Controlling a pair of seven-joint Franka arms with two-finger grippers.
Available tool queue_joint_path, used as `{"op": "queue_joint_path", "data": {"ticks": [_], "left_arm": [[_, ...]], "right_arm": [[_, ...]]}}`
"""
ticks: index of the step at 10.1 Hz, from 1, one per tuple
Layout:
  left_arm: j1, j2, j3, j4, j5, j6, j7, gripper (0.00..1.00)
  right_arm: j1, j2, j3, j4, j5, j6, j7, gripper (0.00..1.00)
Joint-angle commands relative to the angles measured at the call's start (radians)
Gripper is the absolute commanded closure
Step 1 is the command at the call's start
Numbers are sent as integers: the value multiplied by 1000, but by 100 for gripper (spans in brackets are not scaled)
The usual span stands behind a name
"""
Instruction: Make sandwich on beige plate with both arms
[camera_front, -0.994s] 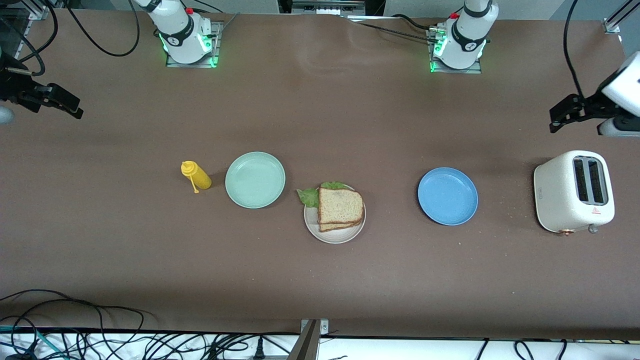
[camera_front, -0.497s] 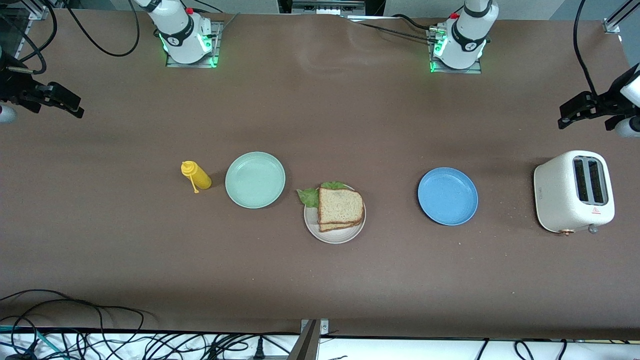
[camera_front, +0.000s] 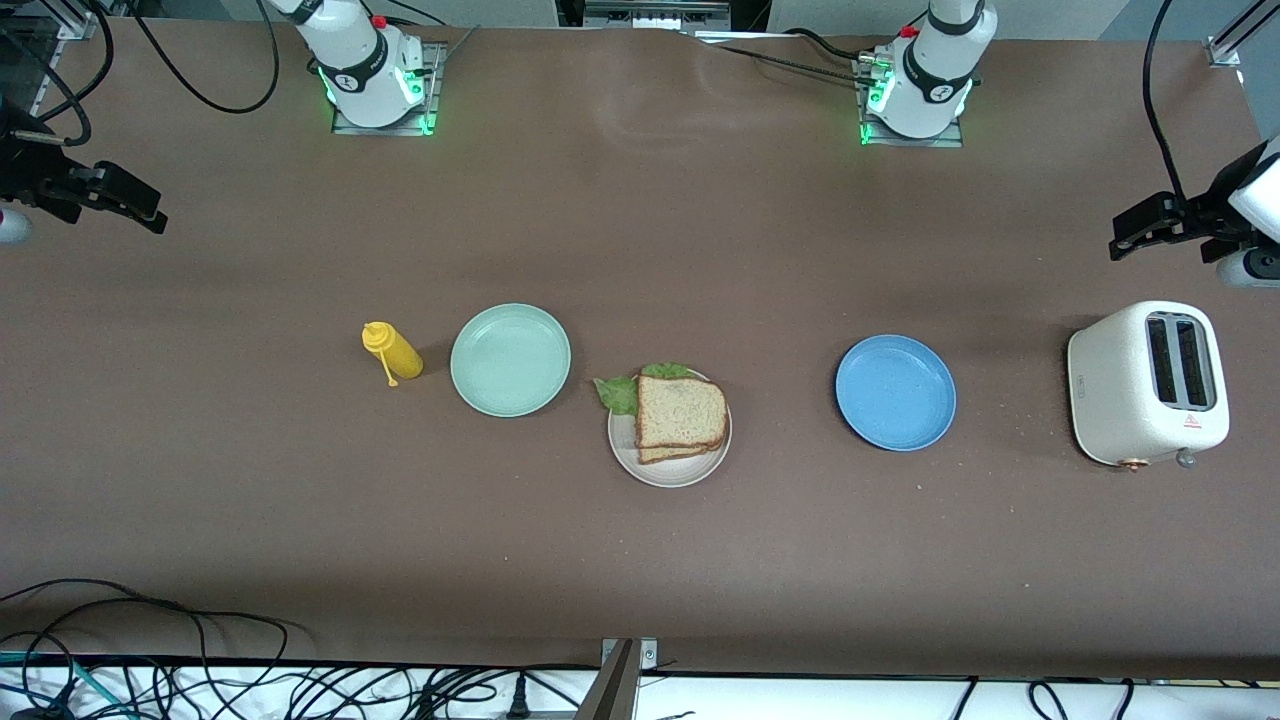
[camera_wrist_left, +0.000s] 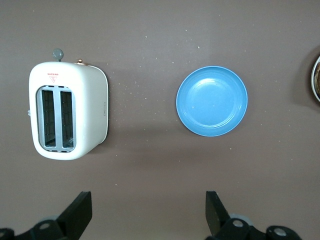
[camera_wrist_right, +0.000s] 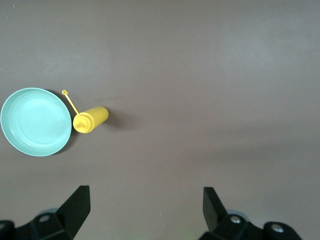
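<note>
On the beige plate (camera_front: 668, 468) I saw the sandwich (camera_front: 680, 415) assembled; both grippers, left (camera_front: 1135, 232) and right (camera_front: 130, 205), hung spread and empty over the counter's (camera_front: 640, 560) ends.

Arms: you see white shells with black rings — green lights glow at both bases.
Grippers: black, two flat fingers each.
Cables: black.

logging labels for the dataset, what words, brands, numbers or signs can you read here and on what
toaster: a red warning triangle with red print beside the slots, too small to read; a small mark on its side, unreadable.
Arm bases: a round dark emblem on each, not legible.
Yellow bottle, plates, sandwich: no text.
</note>
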Motion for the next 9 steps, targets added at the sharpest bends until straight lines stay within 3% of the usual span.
{"op": "queue_joint_path", "data": {"ticks": [1,9], "left_arm": [[8,35,-1,38,-50,-28,22,0],[11,53,1,53,-79,-28,25,0]], "right_arm": [[-2,19,-1,35,51,-41,-14,0],[-4,19,0,36,51,-33,-14,0]]}}
